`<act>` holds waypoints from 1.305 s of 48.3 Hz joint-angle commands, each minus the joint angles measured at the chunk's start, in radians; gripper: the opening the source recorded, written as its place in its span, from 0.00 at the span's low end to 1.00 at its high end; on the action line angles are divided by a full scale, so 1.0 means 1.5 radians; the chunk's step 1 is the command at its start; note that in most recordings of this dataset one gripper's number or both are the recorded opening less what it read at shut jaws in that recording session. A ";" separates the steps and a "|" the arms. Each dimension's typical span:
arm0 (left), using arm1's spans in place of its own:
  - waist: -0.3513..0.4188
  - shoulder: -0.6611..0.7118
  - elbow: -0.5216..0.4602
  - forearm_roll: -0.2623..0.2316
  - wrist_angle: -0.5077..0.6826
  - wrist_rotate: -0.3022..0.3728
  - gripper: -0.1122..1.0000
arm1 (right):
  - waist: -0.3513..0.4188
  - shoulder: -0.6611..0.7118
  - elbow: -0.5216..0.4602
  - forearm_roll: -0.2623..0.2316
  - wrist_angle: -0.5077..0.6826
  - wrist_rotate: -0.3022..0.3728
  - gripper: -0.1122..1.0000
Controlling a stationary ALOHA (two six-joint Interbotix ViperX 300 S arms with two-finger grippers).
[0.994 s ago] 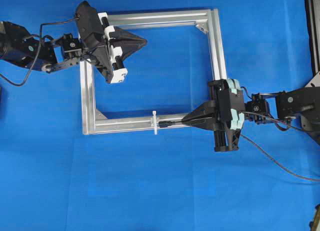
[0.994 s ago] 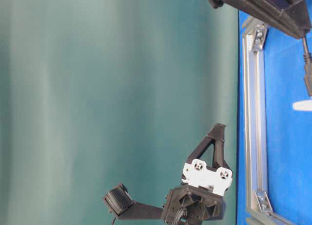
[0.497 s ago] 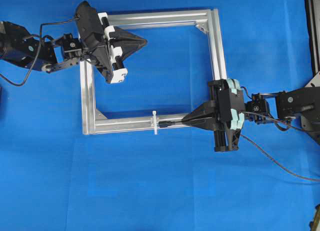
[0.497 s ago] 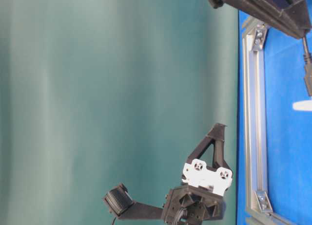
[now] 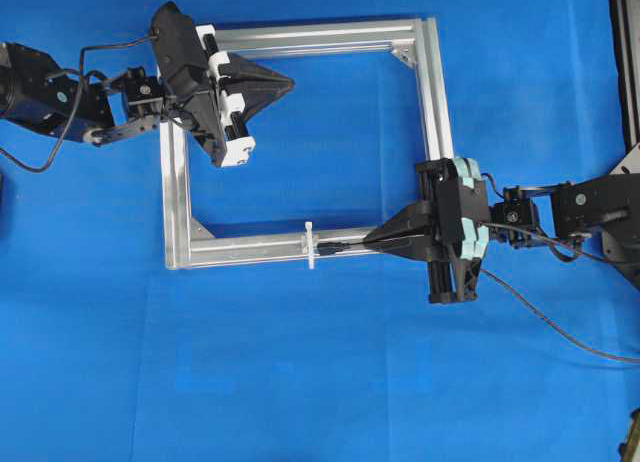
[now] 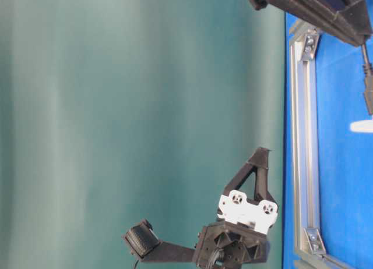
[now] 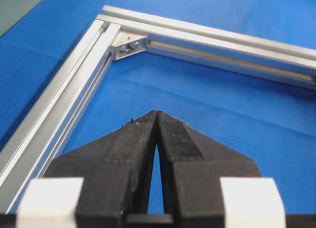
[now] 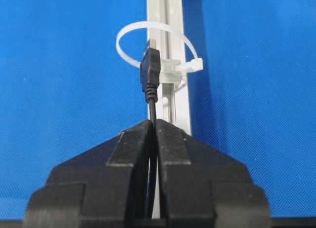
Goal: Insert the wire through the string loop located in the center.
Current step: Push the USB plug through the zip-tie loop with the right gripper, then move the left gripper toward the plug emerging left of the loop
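The right tool [image 8: 154, 123] pinches the wire [image 8: 150, 72], plug tip just before the string loop [image 8: 159, 46] (white, on the frame [image 5: 432, 92]); the left tool [image 7: 156, 114] is pressed together, empty.

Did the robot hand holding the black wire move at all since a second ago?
No. In the overhead view the right gripper sits at the same spot beside the silver aluminium frame, its thin black wire with the plug tip just short of the small white string loop.

Bright, even light all round, shadows soft. The table-level view is turned sideways. Wrist-view foregrounds blur slightly.
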 commanded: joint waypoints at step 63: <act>-0.001 -0.024 -0.009 0.002 -0.006 -0.002 0.10 | -0.001 0.105 -0.131 -0.002 -0.028 -0.001 0.07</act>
